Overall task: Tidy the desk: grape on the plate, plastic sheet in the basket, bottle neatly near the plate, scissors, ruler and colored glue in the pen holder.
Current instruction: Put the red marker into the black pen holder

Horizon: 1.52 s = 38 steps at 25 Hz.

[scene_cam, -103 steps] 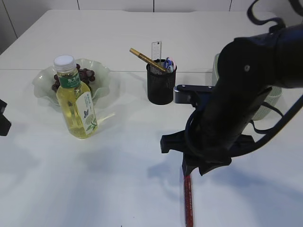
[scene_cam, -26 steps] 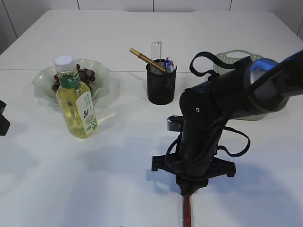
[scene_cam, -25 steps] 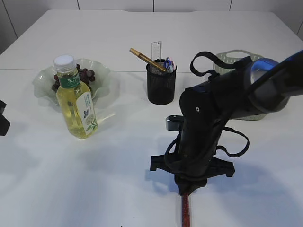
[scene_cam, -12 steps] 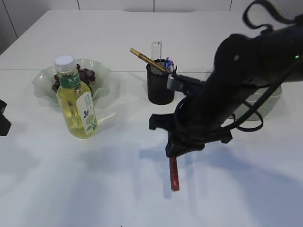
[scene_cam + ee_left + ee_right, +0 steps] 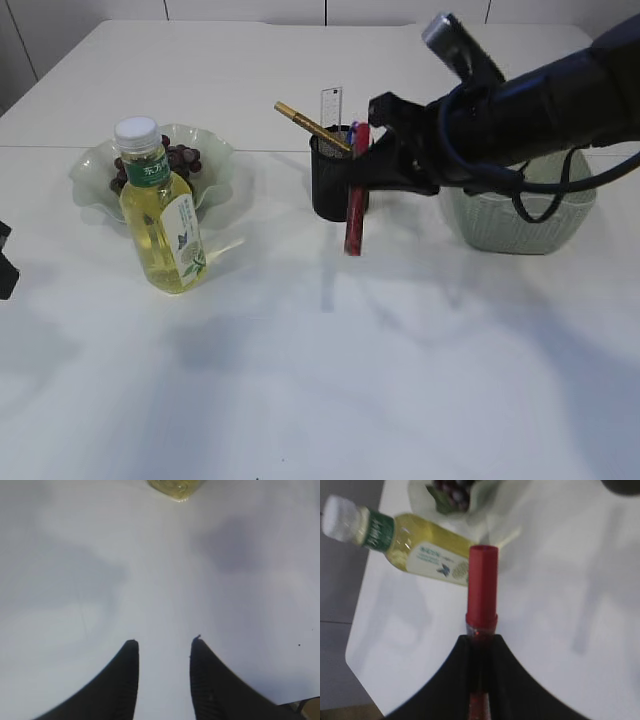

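Two arms work this white counter (image 5: 300,380), though only the right one shows fully in the exterior view. It reaches in from the right edge, stretched nearly level and pointing left, its dark forearm passing in front of the pale green basket (image 5: 520,215). The right gripper (image 5: 372,172) has its jaws clamped on a red colored glue stick (image 5: 355,205), which hangs nearly upright, its upper end beside the rim of the black mesh pen holder (image 5: 338,185) and its lower end clear of the counter, in front of the holder. In the right wrist view the jaws pinch the glue stick (image 5: 481,602) tightly, the red cap sticking out beyond them.

Inside the pen holder stand a clear ruler (image 5: 330,104), a gold pen (image 5: 310,126) leaning left, and the blue and pink handles of the scissors, partly hidden behind the gripper.

Left of the holder sits a frilled glass plate (image 5: 95,175) carrying dark grapes (image 5: 183,157). A bottle (image 5: 160,215) of yellow liquid with a white cap stands just in front of it, tilted slightly.

The left arm shows only as a dark sliver at the left edge of the exterior view. Its wrist view shows the left gripper (image 5: 162,647) hovering over bare counter, jaws apart with nothing between them, and the bottle's base at the top edge.
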Tool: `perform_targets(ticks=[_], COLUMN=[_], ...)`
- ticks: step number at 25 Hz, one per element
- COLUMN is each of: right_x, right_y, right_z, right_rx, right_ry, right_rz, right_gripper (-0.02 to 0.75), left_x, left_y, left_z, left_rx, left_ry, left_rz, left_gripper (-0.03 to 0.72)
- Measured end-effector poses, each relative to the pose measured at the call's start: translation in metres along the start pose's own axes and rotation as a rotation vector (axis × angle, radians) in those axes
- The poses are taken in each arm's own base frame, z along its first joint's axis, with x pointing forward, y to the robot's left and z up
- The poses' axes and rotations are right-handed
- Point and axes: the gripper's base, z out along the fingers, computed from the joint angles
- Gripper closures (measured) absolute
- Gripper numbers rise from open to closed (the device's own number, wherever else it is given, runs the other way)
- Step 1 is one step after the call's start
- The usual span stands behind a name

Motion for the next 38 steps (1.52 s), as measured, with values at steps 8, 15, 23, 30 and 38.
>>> perform_targets(ticks=[8,15,23,30,38], right_x=[-0.031,-0.07,-0.117,-0.129,-0.123], right_y=[0.0,-0.002,-0.022,-0.06,-0.074], right_z=[0.003,0.012,0.039,0.073,0.089], right_rx=[-0.102,0.003,0.048,0.067,0.052], right_ry=[-0.287,-0.408,-0.483,-0.473,-0.443], right_rz=[-0.272,-0.566,-0.71,-0.713,-0.72], right_gripper=[0.657,0.657,0.657,0.657,0.657], left_x=[0.003,0.004,0.005,0.005,0.005], left_y=[0.0,0.0,0.0,0.0,0.0], left_z=[0.0,0.0,0.0,0.0,0.0], left_rx=[-0.002,-0.002,-0.002,-0.002,-0.002], left_ry=[0.029,0.048,0.056,0.058,0.052], left_rz=[0.0,-0.002,-0.002,-0.002,-0.002], left_gripper=[0.435,0.435,0.435,0.435,0.435])
